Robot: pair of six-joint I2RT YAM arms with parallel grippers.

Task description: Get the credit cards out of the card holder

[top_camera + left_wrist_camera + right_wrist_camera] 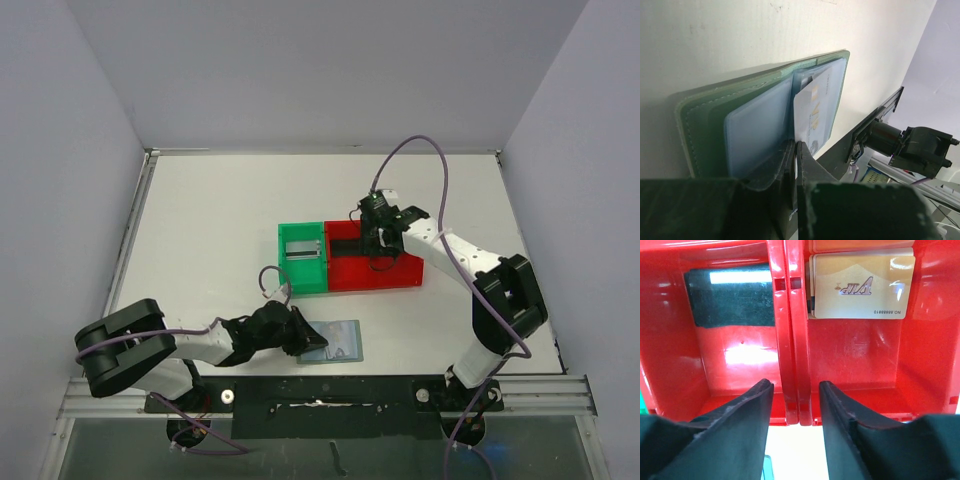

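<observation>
The card holder [343, 340] lies open near the table's front edge. The left wrist view shows its grey-green cover and pale blue inner panels [752, 132]. A white credit card [815, 112] with gold VIP lettering sticks partly out of the right pocket. My left gripper [796, 146] is shut on that card's near edge; from above it [303, 337] sits at the holder's left side. My right gripper [796, 387] is open and empty over the red bins [375, 268], its fingers on either side of their middle wall. A tan VIP credit card [862, 287] lies in the right red bin.
A dark flat rectangle [730, 297] lies in the left red bin. A green bin [303, 270] stands against the red bins' left side with a grey item [301, 250] inside. A metal rail [330, 395] runs along the front edge, just in front of the holder.
</observation>
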